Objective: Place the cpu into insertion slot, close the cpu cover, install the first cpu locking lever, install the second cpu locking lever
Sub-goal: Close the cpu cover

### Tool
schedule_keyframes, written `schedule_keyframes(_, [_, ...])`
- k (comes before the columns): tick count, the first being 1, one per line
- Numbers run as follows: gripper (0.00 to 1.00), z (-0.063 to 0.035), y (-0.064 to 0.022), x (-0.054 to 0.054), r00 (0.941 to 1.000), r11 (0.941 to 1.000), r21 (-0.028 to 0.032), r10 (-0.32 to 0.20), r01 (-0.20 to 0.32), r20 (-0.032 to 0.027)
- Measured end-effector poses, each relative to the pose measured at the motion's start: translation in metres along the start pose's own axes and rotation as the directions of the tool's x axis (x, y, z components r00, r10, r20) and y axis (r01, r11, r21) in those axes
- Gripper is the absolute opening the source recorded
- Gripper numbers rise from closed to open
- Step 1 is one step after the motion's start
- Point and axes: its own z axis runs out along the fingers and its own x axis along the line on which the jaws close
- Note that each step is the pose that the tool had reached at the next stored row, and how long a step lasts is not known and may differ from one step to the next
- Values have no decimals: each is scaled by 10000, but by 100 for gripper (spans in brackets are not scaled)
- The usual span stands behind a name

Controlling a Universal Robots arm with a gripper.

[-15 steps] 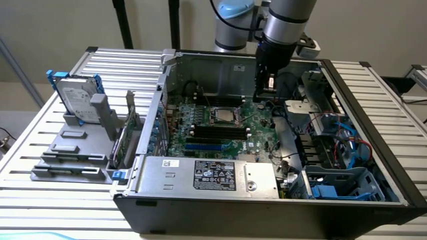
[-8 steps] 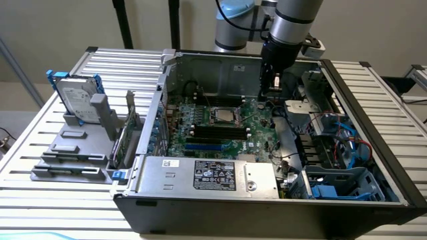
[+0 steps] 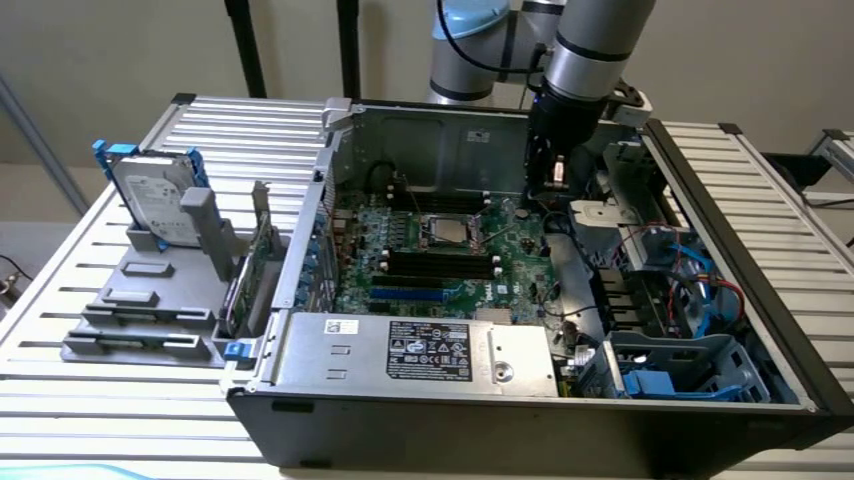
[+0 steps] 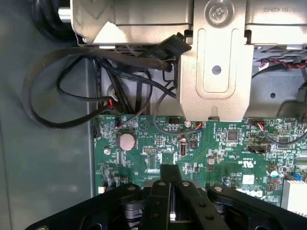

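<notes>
A slatted table [image 3: 120, 410] carries an opened computer case [image 3: 534, 440], in which the green circuit board [image 3: 400, 285] is laid bare. No part is judged to be in hand. The insertion slot [image 3: 447, 232] is seen mid-board, well apart from the tool [image 3: 554, 178], which hangs shut near the case's back wall. Nothing is held between its fingers [image 4: 184, 191]. Square alignment above the slot would be called for. Black cables [image 4: 62, 96] and a metal bracket [image 4: 216, 72] crowd the board's edge near the tool — snag risks, it is judged.
</notes>
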Motion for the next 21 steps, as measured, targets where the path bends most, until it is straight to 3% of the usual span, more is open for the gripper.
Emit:
schedule_keyframes(6, [11,109,5,-15,10000,10000,15,-48,48,5])
schedule_keyframes(8, [11,132,-8,-15,10000,10000,37,-76,76,5])
schedule_keyframes(9, [11,136,-21,-16,10000,9999,78,-87,86,8])
schedule_keyframes(10, [11,136,-30,-16,10000,9998,168,-92,92,9])
schedule_keyframes(13, [11,138,-49,-16,10000,9976,682,-90,89,12])
schedule_keyframes(15, [11,139,-65,-16,10000,9954,950,-90,88,15])
schedule_keyframes(19, [11,141,-105,-17,10000,9894,1451,-90,86,20])
schedule_keyframes(21, [11,141,-135,-18,10000,9864,1642,-91,85,25])
